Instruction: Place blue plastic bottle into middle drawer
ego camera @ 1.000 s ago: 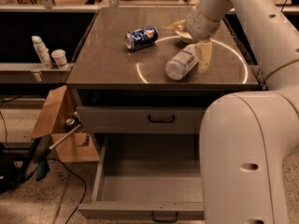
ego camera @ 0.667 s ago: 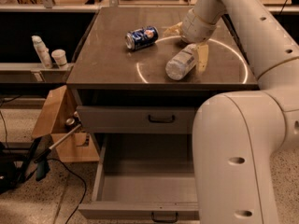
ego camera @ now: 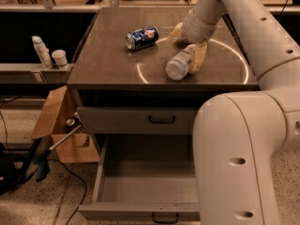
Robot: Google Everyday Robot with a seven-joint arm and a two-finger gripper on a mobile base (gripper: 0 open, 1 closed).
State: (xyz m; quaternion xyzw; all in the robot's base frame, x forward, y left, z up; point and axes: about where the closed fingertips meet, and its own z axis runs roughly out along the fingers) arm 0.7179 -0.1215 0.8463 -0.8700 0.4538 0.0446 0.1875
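The blue plastic bottle (ego camera: 178,64) lies on its side on the cabinet top, inside the white circle mark, cap end pointing away from me. My gripper (ego camera: 188,45) hangs just over its far end, open. One tan finger (ego camera: 200,57) rests along the bottle's right side and the other (ego camera: 176,31) sticks out to the upper left, clear of it. The middle drawer (ego camera: 117,184) is pulled out below and nothing shows in it; its black handle (ego camera: 165,217) is at the bottom edge.
A blue soda can (ego camera: 141,37) lies on the cabinet top to the left of the bottle. The upper drawer (ego camera: 136,121) is shut. My own arm (ego camera: 239,158) covers the right side of both drawers. A wooden box (ego camera: 54,125) and cables are on the floor at left.
My arm's big near link has swung left in view and covers more of the drawers. The gripper has shifted slightly over the bottle; bottle and can have stayed put.
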